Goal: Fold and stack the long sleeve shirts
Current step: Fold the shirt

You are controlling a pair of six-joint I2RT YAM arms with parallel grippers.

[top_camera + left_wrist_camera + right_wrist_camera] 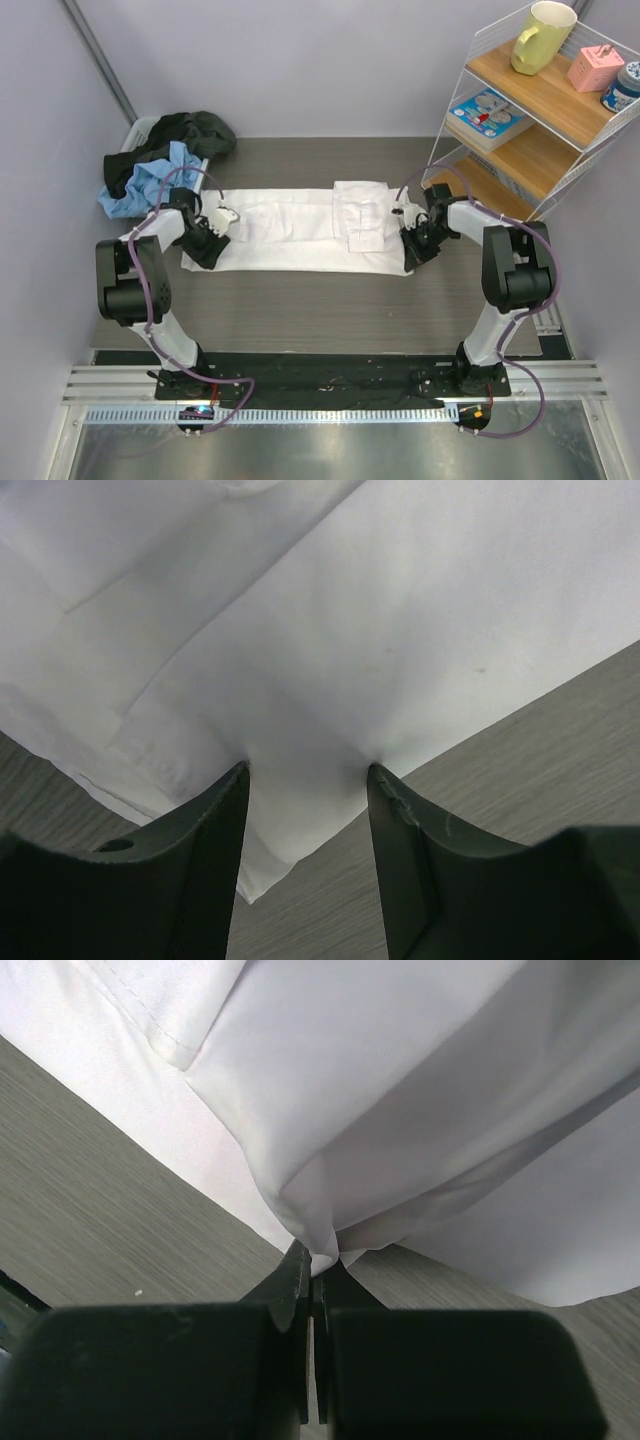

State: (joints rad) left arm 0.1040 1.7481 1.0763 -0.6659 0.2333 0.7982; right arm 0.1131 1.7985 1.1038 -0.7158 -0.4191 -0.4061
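Observation:
A white long sleeve shirt (290, 232) lies spread flat across the middle of the table, with a folded part (362, 215) lying on its right half. My left gripper (205, 248) is open at the shirt's near left corner; in the left wrist view its fingers (215, 810) press down on the cloth (330, 660) with a corner of it between them. My right gripper (418, 243) is shut on the shirt's near right edge; in the right wrist view the pinched cloth (400, 1110) is lifted slightly above the table.
A pile of blue and dark garments (165, 160) lies in a basket at the back left. A wire shelf unit (530, 110) with a mug, box and tin stands at the back right. Grey wood-grain table (330, 310) lies in front of the shirt.

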